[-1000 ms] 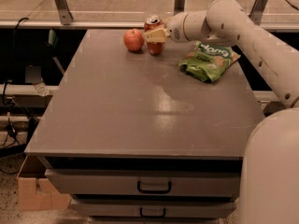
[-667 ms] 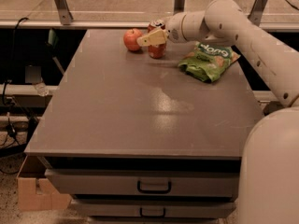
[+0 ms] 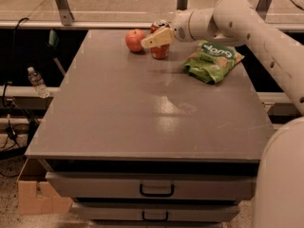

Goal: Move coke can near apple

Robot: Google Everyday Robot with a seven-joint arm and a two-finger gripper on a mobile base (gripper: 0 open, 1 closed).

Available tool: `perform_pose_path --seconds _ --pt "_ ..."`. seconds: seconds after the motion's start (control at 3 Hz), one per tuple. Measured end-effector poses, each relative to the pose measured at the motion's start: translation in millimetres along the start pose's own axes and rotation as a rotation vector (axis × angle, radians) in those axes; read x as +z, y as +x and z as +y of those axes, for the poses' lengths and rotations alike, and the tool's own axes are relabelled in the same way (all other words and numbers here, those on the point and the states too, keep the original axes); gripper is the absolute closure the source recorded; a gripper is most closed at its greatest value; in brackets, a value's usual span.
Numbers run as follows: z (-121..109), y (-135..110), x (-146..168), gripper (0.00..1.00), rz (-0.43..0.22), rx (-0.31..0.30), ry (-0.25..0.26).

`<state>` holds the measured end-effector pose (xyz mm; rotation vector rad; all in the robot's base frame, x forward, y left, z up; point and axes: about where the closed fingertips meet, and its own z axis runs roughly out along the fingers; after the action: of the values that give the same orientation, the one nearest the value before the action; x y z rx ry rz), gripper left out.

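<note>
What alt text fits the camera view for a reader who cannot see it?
The robot's gripper is at a coke can standing close beside an apple near the far edge of a grey table. A green snack bag lies nearby.

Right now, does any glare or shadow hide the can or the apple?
Camera view: pale glare lies midway down the table, clear of both; the apple and can are evenly lit near the far edge; only the hand, in front of the can, covers part of it.
</note>
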<state>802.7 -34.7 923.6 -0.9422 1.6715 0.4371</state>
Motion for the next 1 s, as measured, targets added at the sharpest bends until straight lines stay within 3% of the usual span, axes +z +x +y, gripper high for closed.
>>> perform_pose_path --seconds 0.33,0.67,1.0 --pt "14.6 -18.1 -53.0 0.0 -0.009 -0.062 0.013" --pt "40.4 -42.9 -142.1 0.0 -0.006 -0.154 0.047" --pt "77.1 -72.5 -233.1 0.0 -0.011 -0.25 0.05"
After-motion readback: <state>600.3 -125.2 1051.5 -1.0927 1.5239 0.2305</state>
